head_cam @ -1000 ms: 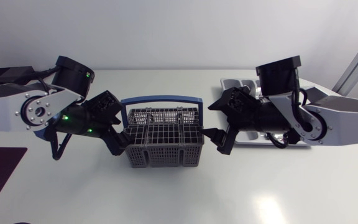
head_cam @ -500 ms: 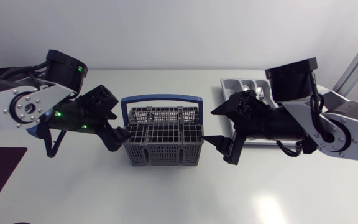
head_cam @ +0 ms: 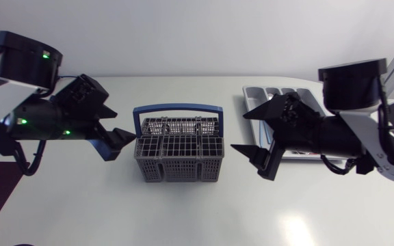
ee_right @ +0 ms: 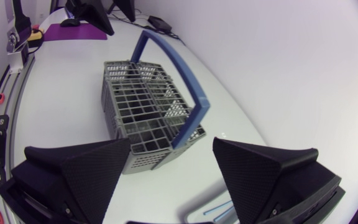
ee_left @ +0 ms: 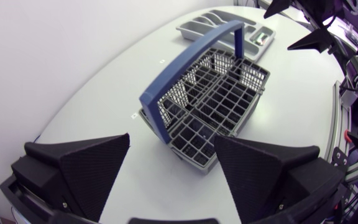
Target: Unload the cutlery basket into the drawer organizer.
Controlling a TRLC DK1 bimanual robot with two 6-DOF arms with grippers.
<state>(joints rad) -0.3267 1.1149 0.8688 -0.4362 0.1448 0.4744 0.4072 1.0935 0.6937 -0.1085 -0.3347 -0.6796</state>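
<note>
The left claw (head_cam: 120, 123) and right claw (head_cam: 238, 132), both apart, have drawn back from the cutlery basket (head_cam: 180, 154).

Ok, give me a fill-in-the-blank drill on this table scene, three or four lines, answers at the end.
The basket has a ____ handle.
The jaws of the left arm and the right arm both stand ____.
The basket sits ____ the two sets of jaws, touched by neither.
The tray lies on the ____ arm's side of the table.
Missing words: blue; open; between; right.
</note>
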